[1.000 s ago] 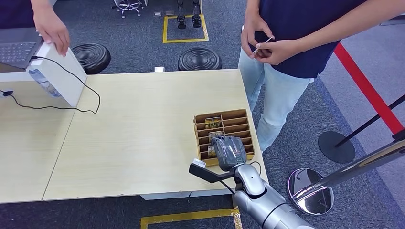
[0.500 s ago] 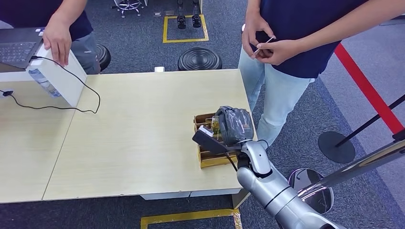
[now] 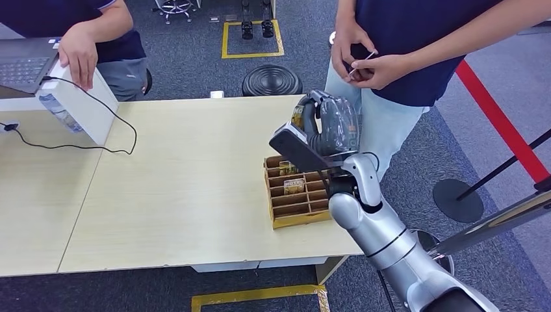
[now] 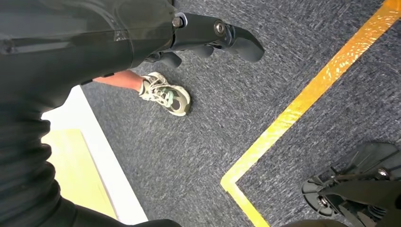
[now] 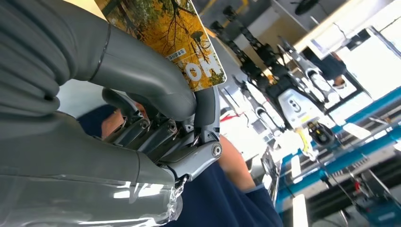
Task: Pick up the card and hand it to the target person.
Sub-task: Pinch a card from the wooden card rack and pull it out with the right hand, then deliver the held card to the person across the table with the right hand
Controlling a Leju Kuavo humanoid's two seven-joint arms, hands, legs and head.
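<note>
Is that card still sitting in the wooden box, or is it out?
Out. The right hand holds the card pinched under its thumb, lifted above the wooden box toward the standing person.

the right hand [image 3: 328,127] rises from the wooden tray [image 3: 302,192], now holding the card [image 5: 177,42] up toward the person [image 3: 403,52].
</note>
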